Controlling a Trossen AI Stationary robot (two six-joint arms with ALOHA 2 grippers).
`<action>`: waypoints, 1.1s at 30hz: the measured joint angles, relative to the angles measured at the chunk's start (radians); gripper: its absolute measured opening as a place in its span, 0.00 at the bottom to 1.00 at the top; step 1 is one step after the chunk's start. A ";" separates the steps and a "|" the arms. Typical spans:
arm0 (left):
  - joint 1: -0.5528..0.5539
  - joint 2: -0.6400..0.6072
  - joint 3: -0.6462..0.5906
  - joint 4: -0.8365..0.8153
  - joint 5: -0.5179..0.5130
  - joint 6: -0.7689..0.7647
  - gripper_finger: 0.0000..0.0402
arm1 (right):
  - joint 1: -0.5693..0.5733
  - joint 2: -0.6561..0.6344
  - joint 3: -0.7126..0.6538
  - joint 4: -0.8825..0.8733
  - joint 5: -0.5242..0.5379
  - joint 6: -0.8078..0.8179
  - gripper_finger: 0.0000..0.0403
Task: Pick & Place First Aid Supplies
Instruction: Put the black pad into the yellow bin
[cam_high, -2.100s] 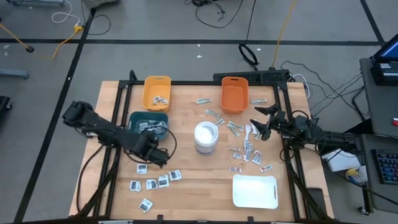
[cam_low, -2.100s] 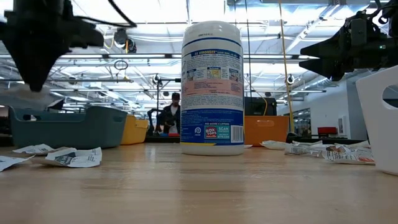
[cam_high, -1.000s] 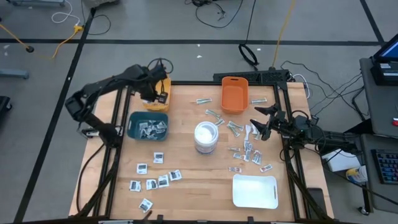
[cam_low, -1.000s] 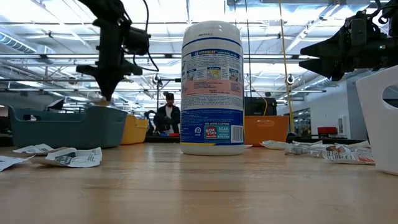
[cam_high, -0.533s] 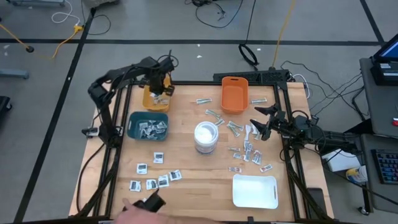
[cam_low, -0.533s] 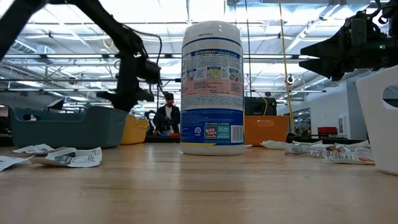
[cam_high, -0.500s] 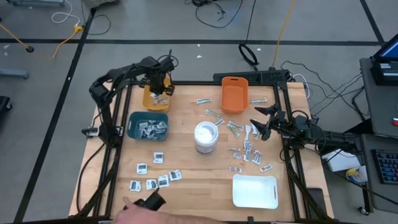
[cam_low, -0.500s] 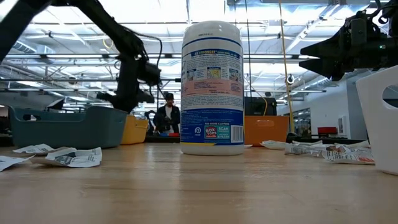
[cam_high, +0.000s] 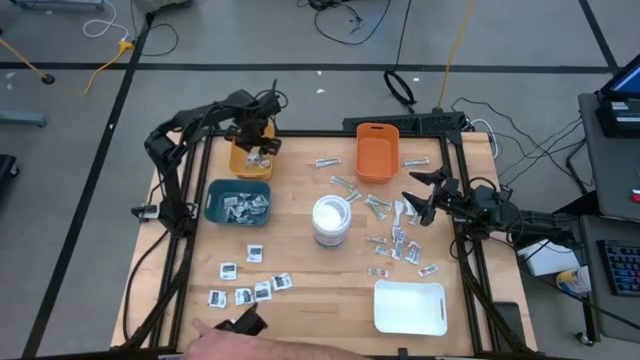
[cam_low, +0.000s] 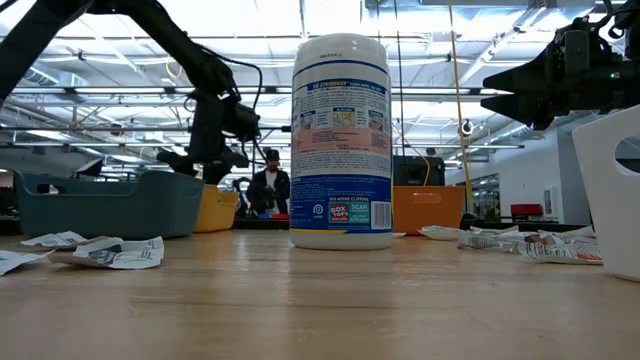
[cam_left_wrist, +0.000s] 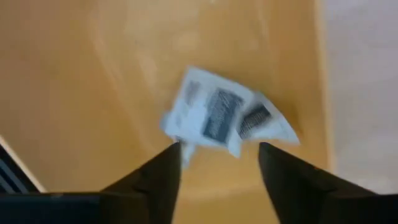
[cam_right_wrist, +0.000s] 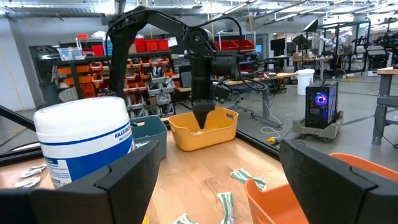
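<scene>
High view: left gripper (cam_high: 256, 143) hangs over yellow bin (cam_high: 240, 160), jaws parted, empty; packets (cam_left_wrist: 221, 118) lie in bin below it. Right gripper (cam_high: 415, 200) waits wide open, empty, near 1 scattered pile (cam_high: 400, 245). We judge drop done; next: fetch another pkt off table.

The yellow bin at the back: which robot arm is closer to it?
Left. The left gripper hangs right over the yellow bin, fingers apart above packets inside. The right gripper waits across the table, beyond the orange bin.
</scene>
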 joint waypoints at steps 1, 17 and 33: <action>0.000 -0.009 0.000 -0.001 0.013 -0.001 0.59 | 0.000 0.000 0.000 0.000 0.000 0.000 0.81; -0.191 -0.282 -0.077 -0.018 -0.011 -0.223 0.75 | 0.000 0.000 0.000 0.000 0.000 0.000 0.81; -0.821 -0.474 -0.322 0.041 0.049 -0.747 0.68 | 0.000 0.000 0.000 0.000 0.000 0.000 0.80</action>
